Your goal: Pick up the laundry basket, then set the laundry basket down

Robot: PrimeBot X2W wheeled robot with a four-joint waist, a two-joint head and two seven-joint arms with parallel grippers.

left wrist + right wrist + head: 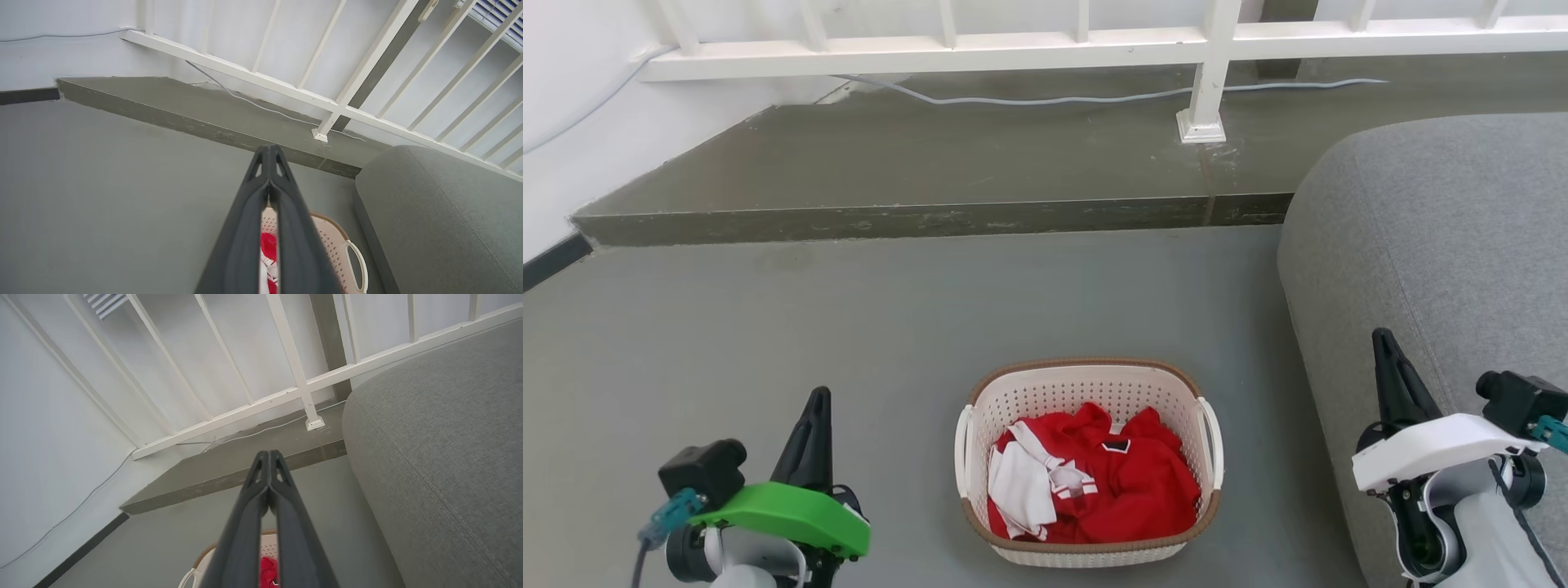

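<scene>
In the head view, the laundry basket point(1086, 365) is sitting on the floor point(849, 310) between the left gripper point(818, 398) and right gripper point(1381, 337), both pointing upward, clear of it; in each wrist view, their fingers point(245, 228) are pressing together, seemingly empty.

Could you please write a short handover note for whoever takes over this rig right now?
Left end effector: shut, empty, left of the basket and apart from it.
Right end effector: shut, empty, to the right, in front of the grey sofa.
Laundry basket: on the floor between them, red and white clothes inside, side handles free.
Done: basket picked up and set down.
Left: nothing.
</scene>
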